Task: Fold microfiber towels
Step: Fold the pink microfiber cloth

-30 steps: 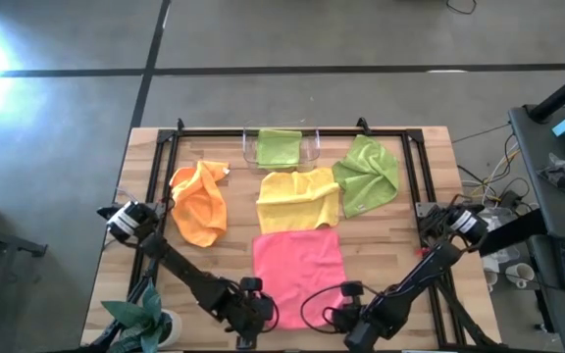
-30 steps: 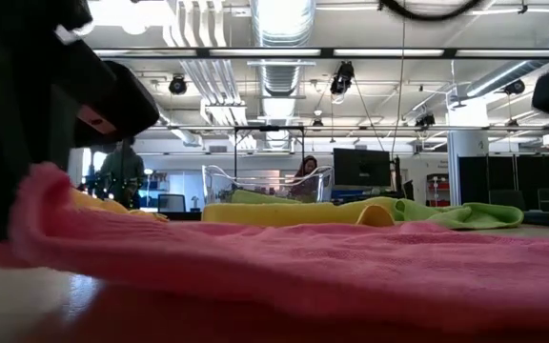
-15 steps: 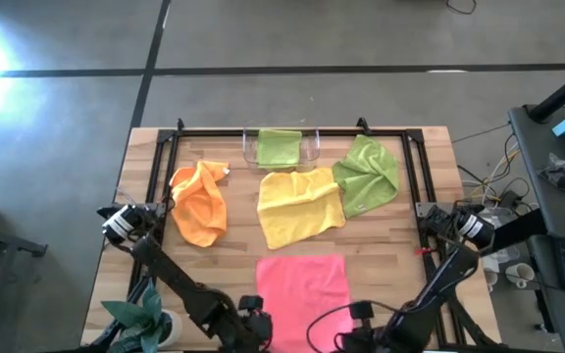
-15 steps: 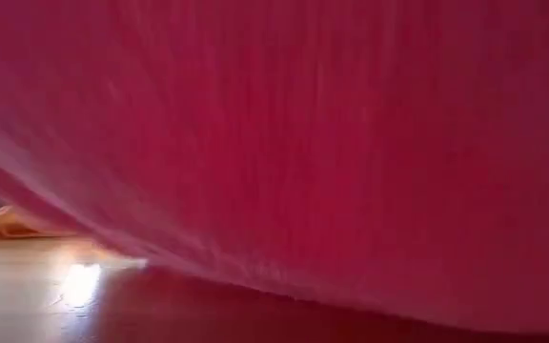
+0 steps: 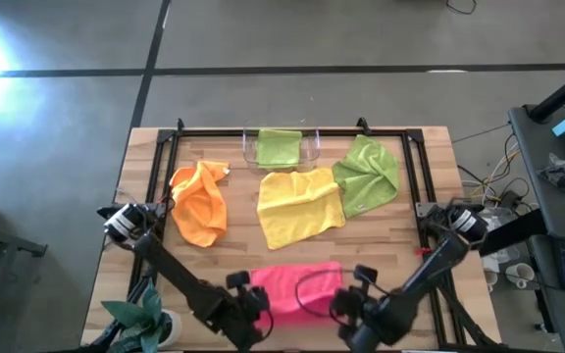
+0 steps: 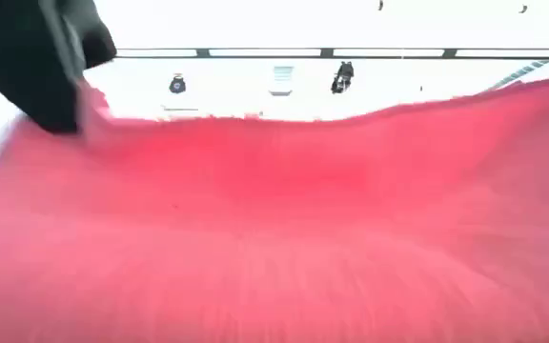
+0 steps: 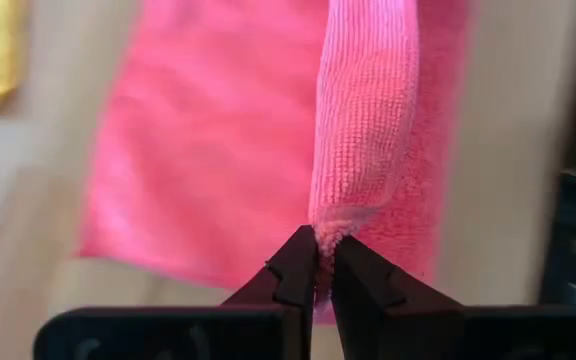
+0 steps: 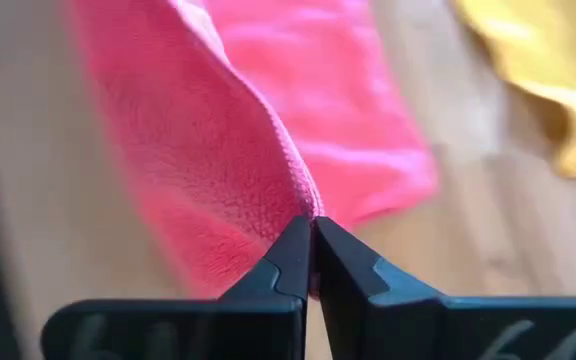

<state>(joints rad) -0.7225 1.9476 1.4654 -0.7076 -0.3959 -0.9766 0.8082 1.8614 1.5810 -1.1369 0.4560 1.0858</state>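
Where slats end [image 5: 430,176], grey concrete floor [image 5: 67,118].

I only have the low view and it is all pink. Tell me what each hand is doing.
Observer: The left hand is shut on a corner of the pink towel.
Operator: Now the right.
Observer: The right hand is shut on another corner of it.
Operator: Report the other towels.
Observer: The yellow towel lies spread beyond the pink one; the orange towel is crumpled to its left.
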